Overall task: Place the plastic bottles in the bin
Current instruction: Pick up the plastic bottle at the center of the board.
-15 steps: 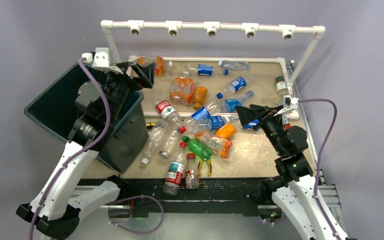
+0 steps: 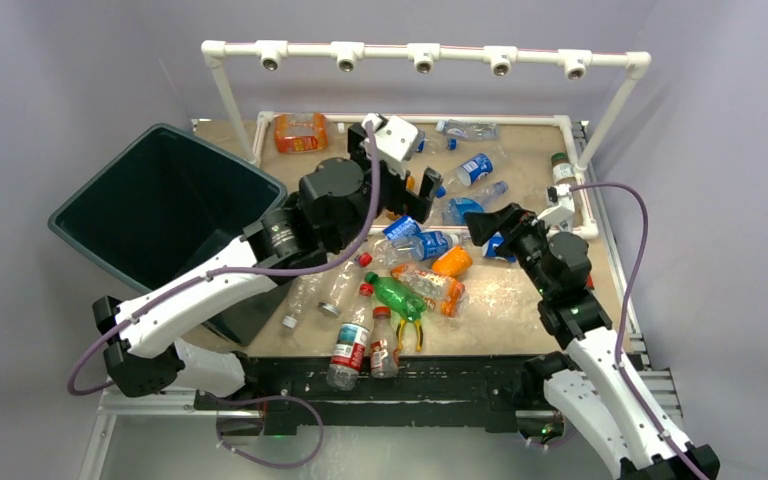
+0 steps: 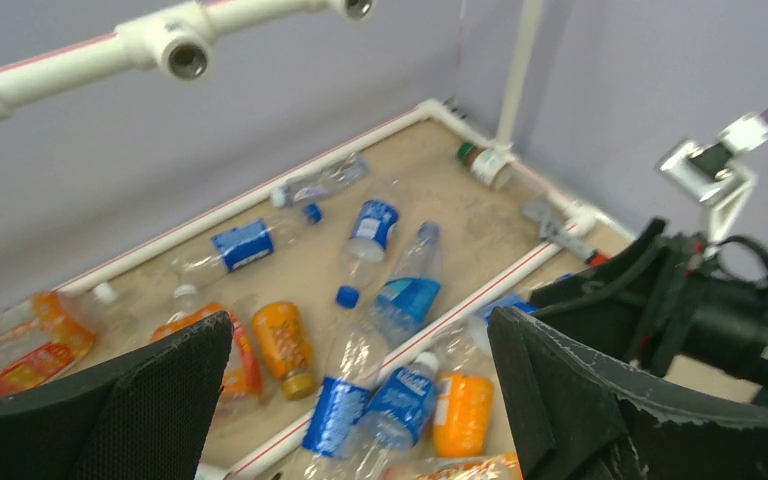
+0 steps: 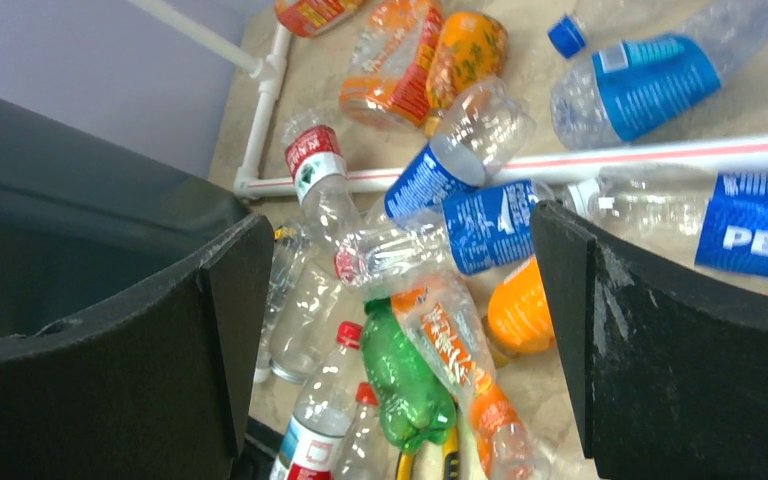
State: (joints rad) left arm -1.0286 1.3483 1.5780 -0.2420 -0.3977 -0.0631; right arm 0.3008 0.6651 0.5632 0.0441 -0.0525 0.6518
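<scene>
Both pairs of fingers stand wide and empty: the left gripper (image 3: 360, 320) hangs above the middle of the heap, the right gripper (image 4: 400, 225) at its right side. The plastic bottles (image 2: 397, 295) lie strewn over the tan table (image 2: 520, 290), none grasped. The bin (image 2: 215, 160) sits at the left edge, and I can make out nothing in its dark inside, so most of the work looks undone. A white pipe rail (image 2: 423, 52) runs overhead, with lilac-grey walls around.

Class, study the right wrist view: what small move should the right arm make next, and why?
Probably lower the right gripper onto the blue-labelled bottle lying between its open fingers. Nothing is held yet, that bottle sits nearly centred in the view, and the bin stands to the left.
</scene>
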